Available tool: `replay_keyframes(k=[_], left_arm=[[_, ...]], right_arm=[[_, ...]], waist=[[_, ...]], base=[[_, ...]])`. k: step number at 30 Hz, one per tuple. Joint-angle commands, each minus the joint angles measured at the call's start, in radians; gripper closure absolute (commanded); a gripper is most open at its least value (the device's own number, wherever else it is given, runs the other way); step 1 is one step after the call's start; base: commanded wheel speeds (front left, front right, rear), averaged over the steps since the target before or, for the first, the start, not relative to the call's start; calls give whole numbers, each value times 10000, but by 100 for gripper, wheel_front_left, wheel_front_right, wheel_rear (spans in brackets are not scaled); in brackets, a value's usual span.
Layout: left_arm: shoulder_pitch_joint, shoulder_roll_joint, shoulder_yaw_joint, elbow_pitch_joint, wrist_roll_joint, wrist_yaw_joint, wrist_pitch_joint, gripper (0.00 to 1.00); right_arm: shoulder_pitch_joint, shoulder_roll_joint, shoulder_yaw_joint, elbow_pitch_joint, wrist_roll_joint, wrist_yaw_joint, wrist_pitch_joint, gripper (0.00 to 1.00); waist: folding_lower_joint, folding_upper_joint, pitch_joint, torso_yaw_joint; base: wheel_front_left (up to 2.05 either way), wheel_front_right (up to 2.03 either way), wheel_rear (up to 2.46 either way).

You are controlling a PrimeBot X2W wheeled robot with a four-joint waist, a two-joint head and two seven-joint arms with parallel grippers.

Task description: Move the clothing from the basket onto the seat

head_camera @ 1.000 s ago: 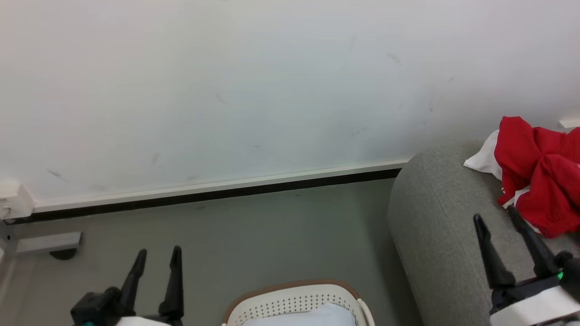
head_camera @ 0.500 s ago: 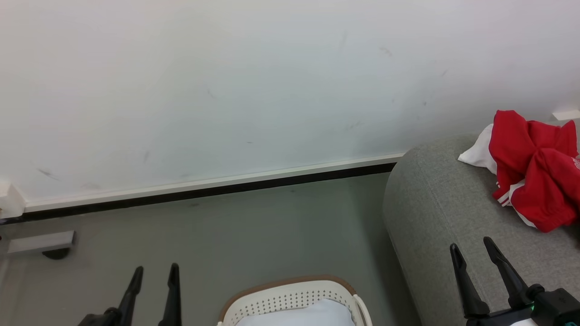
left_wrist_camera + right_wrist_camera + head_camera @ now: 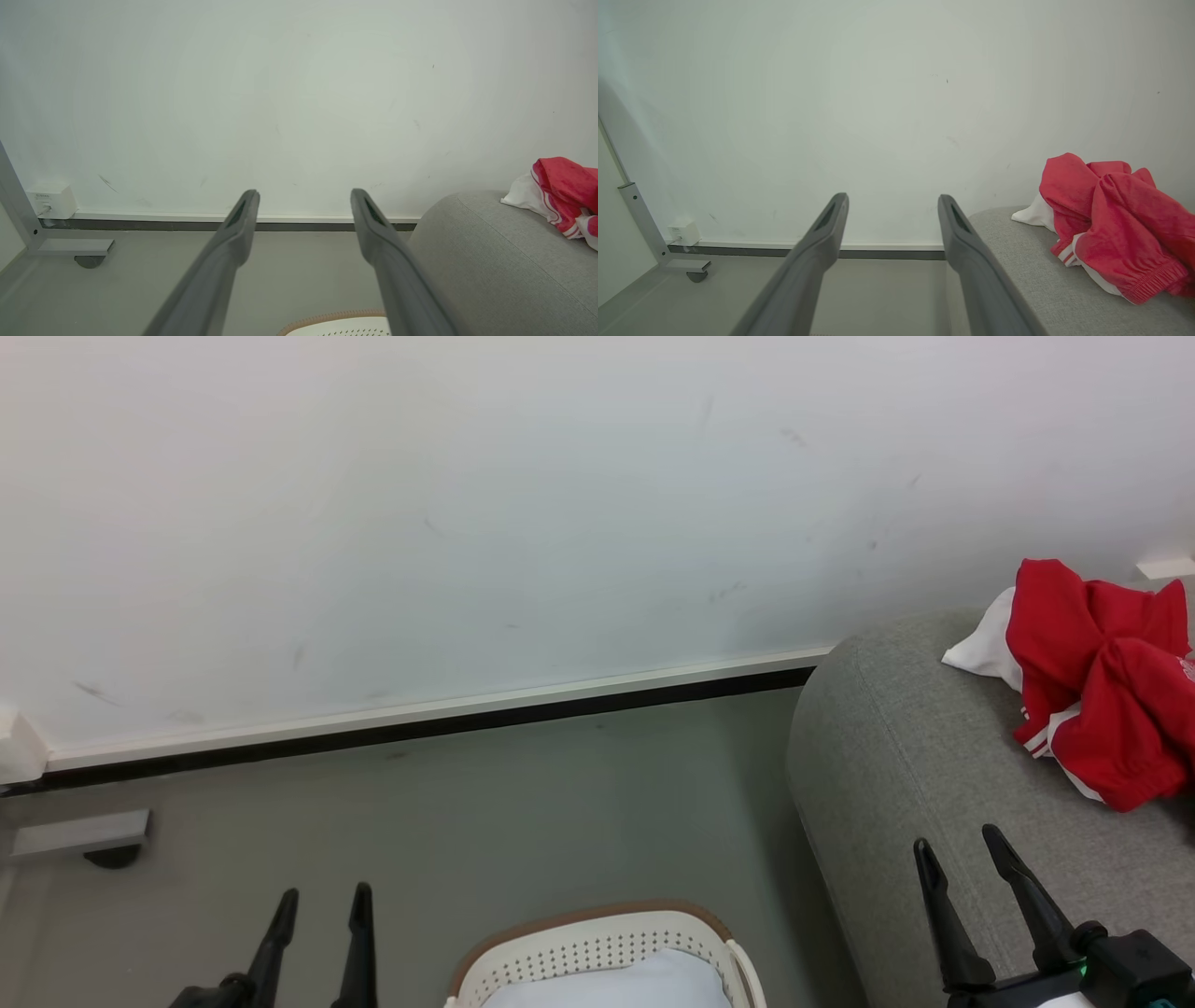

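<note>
Matt coarse-woven cloth on the seat (image 3: 887,747), soft crumpled fabric clothing (image 3: 1092,672) on the seat, perforated smooth plastic basket (image 3: 597,947) left of the seat, scuffed matt painted wall (image 3: 467,523) behind the seat

No text can be read. The clothing (image 3: 1092,681), beyond the right gripper (image 3: 956,838), shows a scrap of white print at its far edge, too cut off to read. A small white box (image 3: 49,200), left of the left gripper (image 3: 304,193), bears a label too blurred to make out.
</note>
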Motion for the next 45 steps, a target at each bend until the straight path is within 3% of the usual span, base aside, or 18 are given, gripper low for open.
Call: replay_keyframes(k=[1, 21, 22, 27, 45], left_arm=[[-4, -36, 54, 21, 95, -55, -3, 0], [12, -105, 106, 35, 175, 11, -3, 0], [0, -123, 66, 29, 93, 7, 0, 100], [78, -187, 40, 446, -3, 5, 41, 100], [-379, -167, 335, 635, -3299, -159, 925, 100]], right_arm=[[-88, -23, 12, 35, 10, -23, -28, 0], [-152, -20, 54, 185, 251, -23, -28, 0], [-71, 8, 59, 146, 208, 0, 0, 100], [186, 139, 111, 481, 291, 0, 47, 100], [-44, 269, -495, 577, 3315, -3, 799, 100]], waist=[[0, 0, 9, 0], [0, 0, 131, 25], [1, 0, 134, 25], [2, 0, 140, 32], [2, 0, 175, 224]], base=[[0, 0, 0], [0, 0, 0], [0, 0, 0], [0, 0, 0], [0, 0, 0]])
